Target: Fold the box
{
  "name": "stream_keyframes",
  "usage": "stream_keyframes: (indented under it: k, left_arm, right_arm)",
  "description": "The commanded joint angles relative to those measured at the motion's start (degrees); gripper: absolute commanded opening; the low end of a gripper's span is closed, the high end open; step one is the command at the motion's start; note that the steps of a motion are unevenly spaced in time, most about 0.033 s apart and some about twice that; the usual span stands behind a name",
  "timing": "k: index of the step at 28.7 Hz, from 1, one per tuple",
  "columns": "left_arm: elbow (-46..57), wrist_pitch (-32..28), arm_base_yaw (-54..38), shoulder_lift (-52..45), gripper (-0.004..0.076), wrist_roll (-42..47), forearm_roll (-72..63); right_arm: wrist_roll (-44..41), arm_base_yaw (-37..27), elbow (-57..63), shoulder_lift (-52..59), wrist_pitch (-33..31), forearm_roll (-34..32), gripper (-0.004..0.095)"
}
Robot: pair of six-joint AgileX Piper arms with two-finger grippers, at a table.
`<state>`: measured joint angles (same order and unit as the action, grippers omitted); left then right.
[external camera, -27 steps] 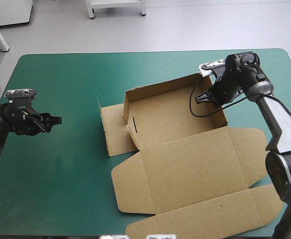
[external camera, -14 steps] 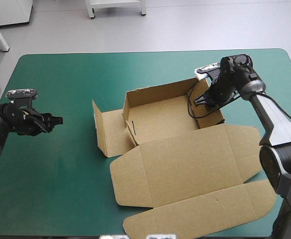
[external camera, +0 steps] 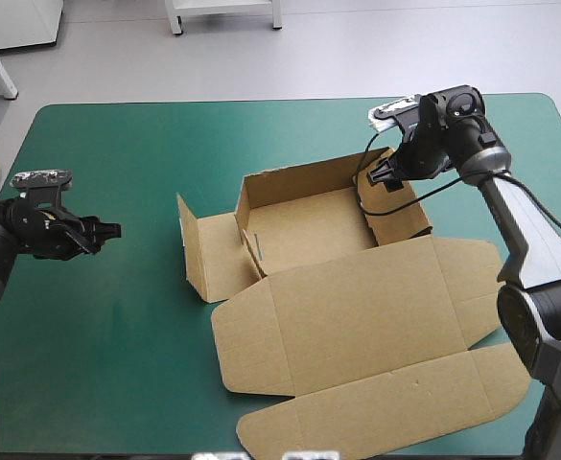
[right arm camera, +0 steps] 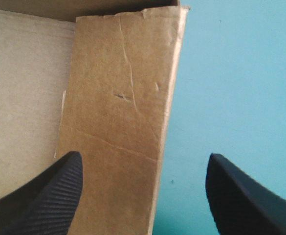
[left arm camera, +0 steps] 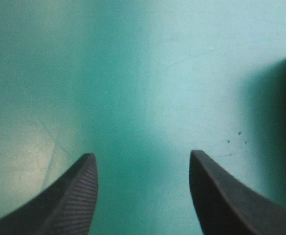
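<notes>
Box (external camera: 309, 225) sits centre-right on the teal-green surface (external camera: 98, 335), lid flat toward the near edge. R claw (right arm camera: 143, 155) is spread astride the right wall (right arm camera: 118, 122). L claw (left arm camera: 142, 153) is spread over bare cover, well left of the box. Risk: w/ nothing bracing the box, a push could slide it or flop the wall out. No brand or writing legible.

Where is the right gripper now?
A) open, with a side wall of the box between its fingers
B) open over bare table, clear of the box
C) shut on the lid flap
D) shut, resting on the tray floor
A: in the right wrist view, the fingers of the right gripper stand apart, with a side wall of the box between them. One finger is over the box's inside, the other over the teal-green cover.
</notes>
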<state>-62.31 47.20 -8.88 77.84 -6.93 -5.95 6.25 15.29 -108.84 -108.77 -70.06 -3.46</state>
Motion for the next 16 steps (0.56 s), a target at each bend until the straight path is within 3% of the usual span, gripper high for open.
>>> stream_keyframes:
  k: [1, 10, 16]
  left_arm:
    - [-1.55, -2.30, 0.04, -1.82, 0.0403, -0.16, -0.76]
    - [-1.55, -2.17, 0.04, -1.82, 0.0403, -0.16, -0.76]
    - [-1.55, -2.17, 0.04, -1.82, 0.0403, -0.16, -0.76]
  right_arm:
    - [-0.71, 0.36, -1.41, 2.64, 2.53, -0.83, 0.0658]
    - [-1.00, 0.36, -1.41, -2.02, 1.20, -0.11, 0.0610]
    - [-0.29, 0.36, -1.41, -5.09, 0.64, -0.49, 0.0340]
